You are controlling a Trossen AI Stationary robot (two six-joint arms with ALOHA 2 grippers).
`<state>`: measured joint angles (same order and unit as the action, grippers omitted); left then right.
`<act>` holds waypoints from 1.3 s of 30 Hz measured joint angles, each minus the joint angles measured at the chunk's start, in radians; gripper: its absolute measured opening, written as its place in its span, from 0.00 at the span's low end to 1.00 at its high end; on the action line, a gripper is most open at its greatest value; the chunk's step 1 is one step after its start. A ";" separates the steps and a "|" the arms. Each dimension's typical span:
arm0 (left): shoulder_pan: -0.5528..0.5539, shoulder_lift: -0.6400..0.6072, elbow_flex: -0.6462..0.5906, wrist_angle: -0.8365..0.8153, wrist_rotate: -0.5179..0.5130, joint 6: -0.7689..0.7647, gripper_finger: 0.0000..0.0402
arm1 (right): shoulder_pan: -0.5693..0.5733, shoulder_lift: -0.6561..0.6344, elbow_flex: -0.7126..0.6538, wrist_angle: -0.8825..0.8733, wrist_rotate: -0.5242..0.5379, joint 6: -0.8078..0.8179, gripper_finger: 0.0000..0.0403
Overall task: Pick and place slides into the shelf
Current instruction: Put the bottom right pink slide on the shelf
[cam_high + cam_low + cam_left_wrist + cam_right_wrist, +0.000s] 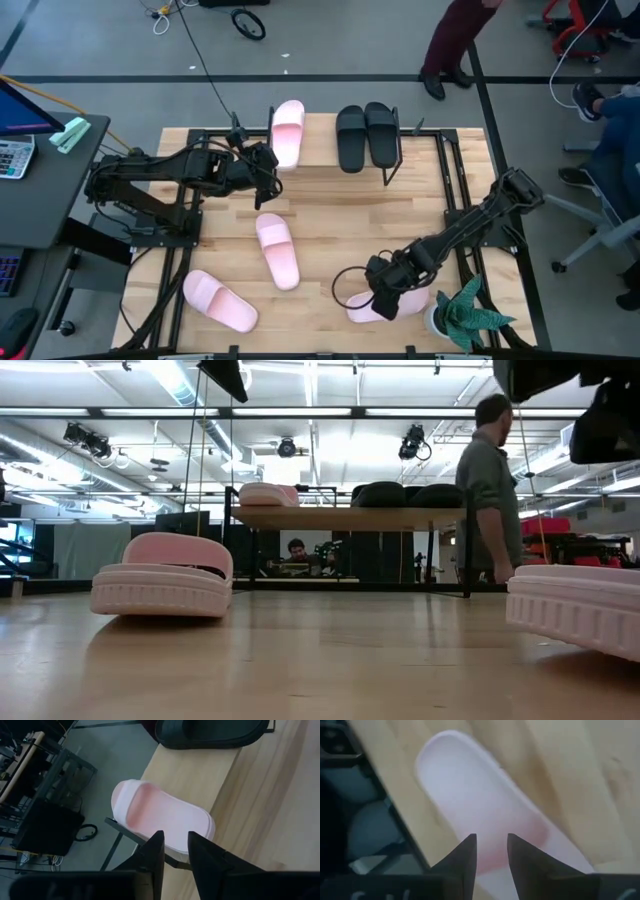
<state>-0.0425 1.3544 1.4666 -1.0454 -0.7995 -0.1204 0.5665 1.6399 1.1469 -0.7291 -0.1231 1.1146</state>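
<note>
Placement looks finished on the left: the left gripper (174,851), fingers narrowly parted and empty, hangs just in front of the pink slide (288,132) lying on the shelf (325,170) beside two black slides (365,136). The right gripper (491,852), fingers parted, hangs above another pink slide (485,805) and next needs lowering. Only the low view shows the shelf raised

- Pink slides (277,250): matt foam, ribbed sole edge.
- Black slides (365,135): matt, smooth.
- Shelf (345,516): pale wood top, thin black metal frame.
- Table (330,215): light wood planks, satin.
</note>
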 joint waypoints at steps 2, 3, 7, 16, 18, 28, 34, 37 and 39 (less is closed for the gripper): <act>0.000 0.000 0.000 0.001 0.000 0.000 0.22 | 0.007 0.001 0.000 0.026 -0.006 -0.009 0.28; 0.000 0.000 0.000 0.000 0.000 0.000 0.21 | 0.011 0.002 0.000 0.037 -0.012 -0.008 0.28; 0.000 0.000 0.000 -0.001 0.000 0.000 0.20 | 0.021 0.002 0.000 0.082 -0.026 0.041 0.28; 0.000 0.000 0.000 -0.001 0.000 -0.001 0.20 | 0.048 0.056 -0.042 0.236 -0.097 0.082 0.28; 0.000 0.000 0.000 -0.001 0.000 -0.001 0.20 | 0.052 0.076 -0.043 0.223 -0.104 0.093 0.28; 0.000 0.000 0.000 -0.001 0.000 -0.001 0.18 | 0.034 0.129 -0.043 -0.058 -0.047 0.056 0.28; 0.000 0.000 0.000 0.000 0.000 -0.001 0.20 | -0.043 0.129 -0.043 -0.127 0.130 -0.078 0.28; 0.000 0.000 0.000 0.000 0.000 -0.001 0.20 | -0.099 0.129 -0.043 -0.125 0.176 -0.148 0.28; 0.000 0.000 0.000 0.000 0.000 -0.001 0.19 | -0.136 0.129 -0.043 -0.125 0.196 -0.191 0.28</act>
<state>-0.0423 1.3548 1.4662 -1.0452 -0.7995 -0.1211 0.4302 1.7691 1.1038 -0.8542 0.0729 0.9233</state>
